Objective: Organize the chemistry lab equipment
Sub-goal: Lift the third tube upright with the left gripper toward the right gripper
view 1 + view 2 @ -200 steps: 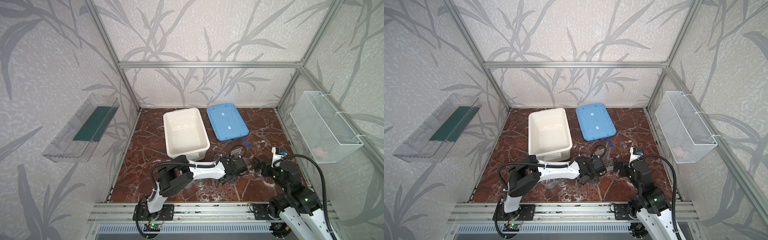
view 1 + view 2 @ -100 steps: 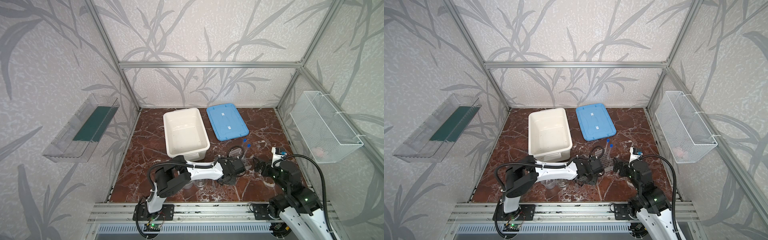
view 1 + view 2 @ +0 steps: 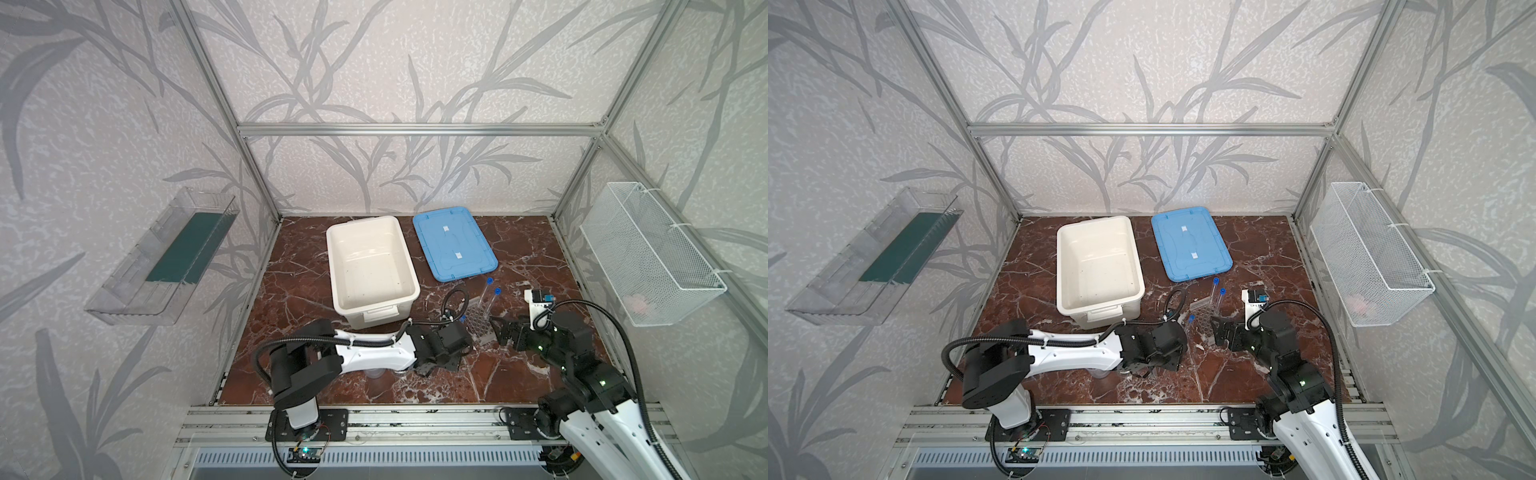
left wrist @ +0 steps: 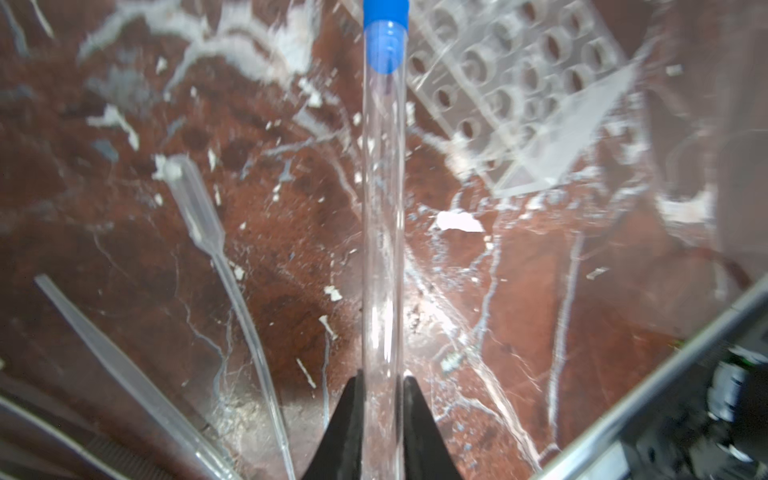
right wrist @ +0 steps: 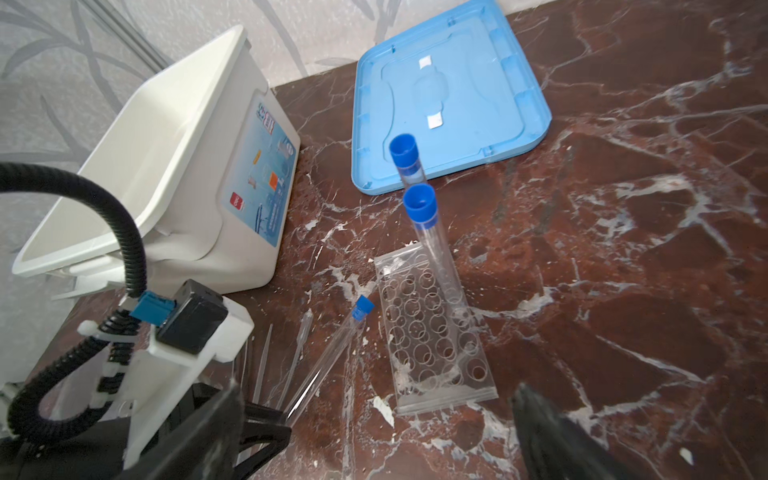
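A red-brown marble table fills the floor of a metal-framed booth papered with grey leaves. A wire basket hangs on the right wall and a clear shelf on the left. Toward the back stands an open white tub, and its blue lid lies flat on the table just to the right of it. Nearer the front, between the two arms, sits the clear rack. Two tubes stand in its far holes, leaning a little, blue caps up. The left gripper lies low over the table, its black fingers pinched together on the bottom end of a third tube. That tube points away from the gripper with its blue cap just beside the rack's edge. I cannot tell whether the cap end rests on the marble. A pipette and thin rods lie on the table next to the held tube, apart from it. The right gripper hangs at the near end of the rack, facing it, with its jaws spread wide and nothing between them. Under the left arm something small and clear shows on the table, too hidden to name.
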`<state>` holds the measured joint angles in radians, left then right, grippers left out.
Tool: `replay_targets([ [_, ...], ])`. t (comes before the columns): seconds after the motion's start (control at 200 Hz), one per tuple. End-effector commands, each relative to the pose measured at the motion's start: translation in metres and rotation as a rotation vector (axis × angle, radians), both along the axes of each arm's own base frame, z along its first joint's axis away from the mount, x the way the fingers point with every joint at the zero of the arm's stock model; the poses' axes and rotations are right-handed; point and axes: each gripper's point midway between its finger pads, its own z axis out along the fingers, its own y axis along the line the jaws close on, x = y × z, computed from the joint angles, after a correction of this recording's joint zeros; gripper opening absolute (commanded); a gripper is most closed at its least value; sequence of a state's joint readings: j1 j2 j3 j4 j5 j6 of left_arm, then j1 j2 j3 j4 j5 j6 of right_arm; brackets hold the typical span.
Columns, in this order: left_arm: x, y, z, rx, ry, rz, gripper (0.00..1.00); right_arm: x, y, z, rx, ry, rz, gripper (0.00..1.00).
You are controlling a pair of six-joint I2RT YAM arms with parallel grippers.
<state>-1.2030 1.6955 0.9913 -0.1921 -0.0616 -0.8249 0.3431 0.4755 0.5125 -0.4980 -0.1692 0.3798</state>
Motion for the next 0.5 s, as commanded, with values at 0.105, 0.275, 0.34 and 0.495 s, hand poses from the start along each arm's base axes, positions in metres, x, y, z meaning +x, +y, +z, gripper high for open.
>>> replay_targets([
  [0.105,0.009,-0.01,0.013,-0.07,-0.056,-0.021,0.17,0.004,0.013,0.02,0.031,-0.014,0.063,0.99],
  [0.275,0.007,-0.008,0.026,-0.148,-0.104,-0.029,0.17,0.005,0.019,0.011,0.068,0.039,0.066,0.98],
  [0.34,0.007,-0.007,0.037,-0.223,-0.146,-0.038,0.17,0.004,0.026,0.01,0.099,0.075,0.091,0.97],
  [0.495,-0.001,-0.011,0.055,-0.361,-0.214,-0.109,0.17,0.002,0.041,0.02,0.178,0.14,0.142,0.97],
])
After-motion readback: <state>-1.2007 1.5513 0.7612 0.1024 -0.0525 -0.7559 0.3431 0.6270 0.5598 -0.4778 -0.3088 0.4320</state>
